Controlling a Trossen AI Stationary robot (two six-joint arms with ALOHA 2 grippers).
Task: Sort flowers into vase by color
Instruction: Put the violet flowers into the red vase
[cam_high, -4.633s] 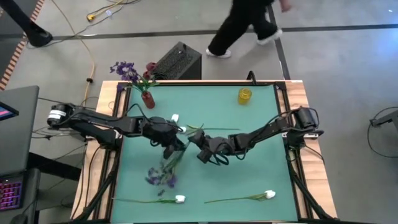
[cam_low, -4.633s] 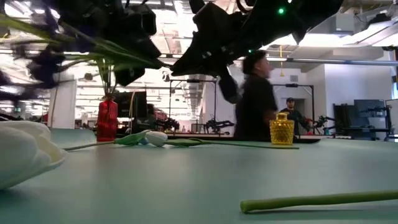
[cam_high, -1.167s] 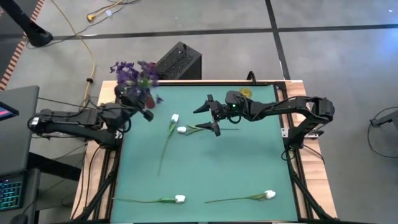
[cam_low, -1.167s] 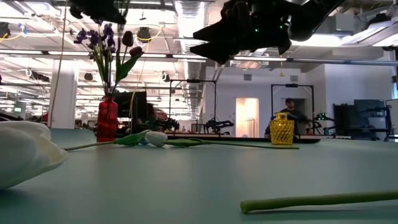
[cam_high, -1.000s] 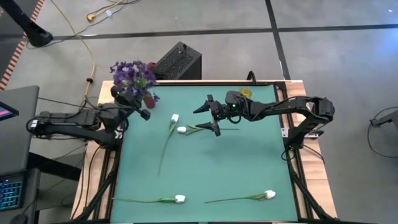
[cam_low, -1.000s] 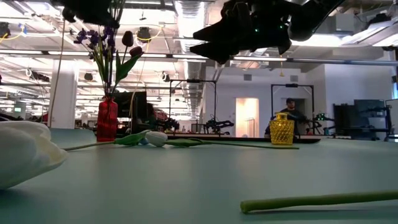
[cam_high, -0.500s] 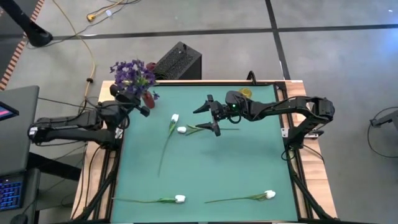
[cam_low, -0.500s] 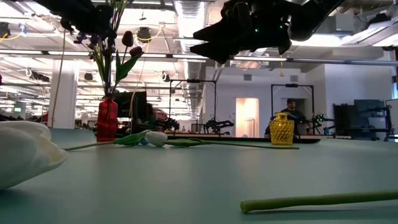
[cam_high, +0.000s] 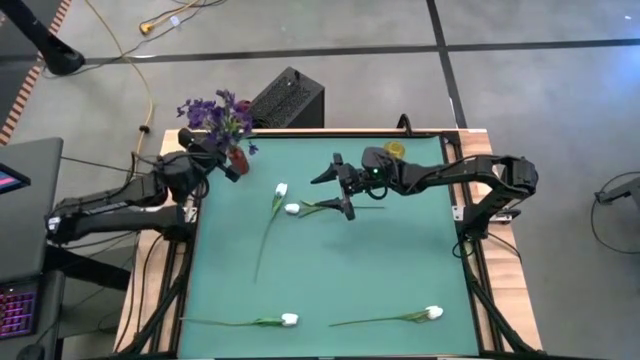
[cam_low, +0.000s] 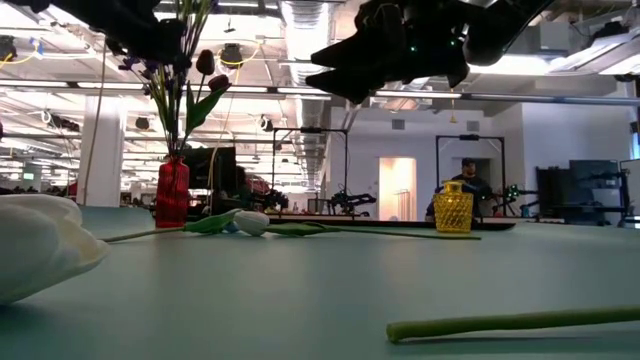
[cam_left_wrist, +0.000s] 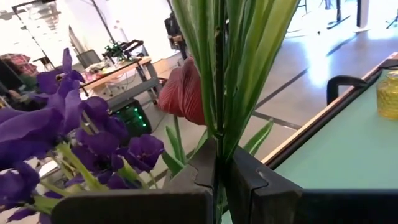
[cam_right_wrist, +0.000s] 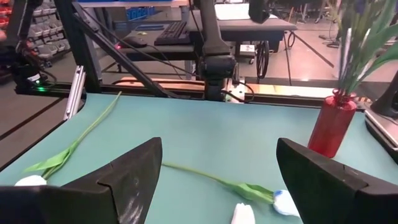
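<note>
A red vase (cam_high: 238, 160) stands at the table's far left corner with purple blooms (cam_high: 214, 112) and a dark red tulip (cam_left_wrist: 183, 93) above it. My left gripper (cam_high: 214, 160) is just left of the vase, above the table, and is shut on the purple flower's green stem (cam_left_wrist: 217, 124). My right gripper (cam_high: 336, 186) hovers open and empty over mid-table, right of two white tulips (cam_high: 290, 208) that lie flat. Two more white tulips (cam_high: 289, 320) (cam_high: 433, 313) lie along the near edge. A yellow vase (cam_high: 393, 152) stands at the far right. My left gripper pinches a thin bundle of green stem and leaves (cam_left_wrist: 217, 163) between its two fingers, well below the blooms. The fingers lie across the stem, which stands about upright through them. The stem runs down into the red vase (cam_low: 172, 192).
A black box (cam_high: 287, 98) sits on the floor behind the far edge. The table's wooden border (cam_high: 480, 150) frames the green mat. In the low view a white tulip head (cam_low: 40, 245) and a stem (cam_low: 510, 322) lie close to the camera.
My left gripper has moved up and a long way toward the table's far left corner, now shut on the stem, and the purple blooms have shifted with it above the red vase. My right gripper has risen, moved a little and opened.
</note>
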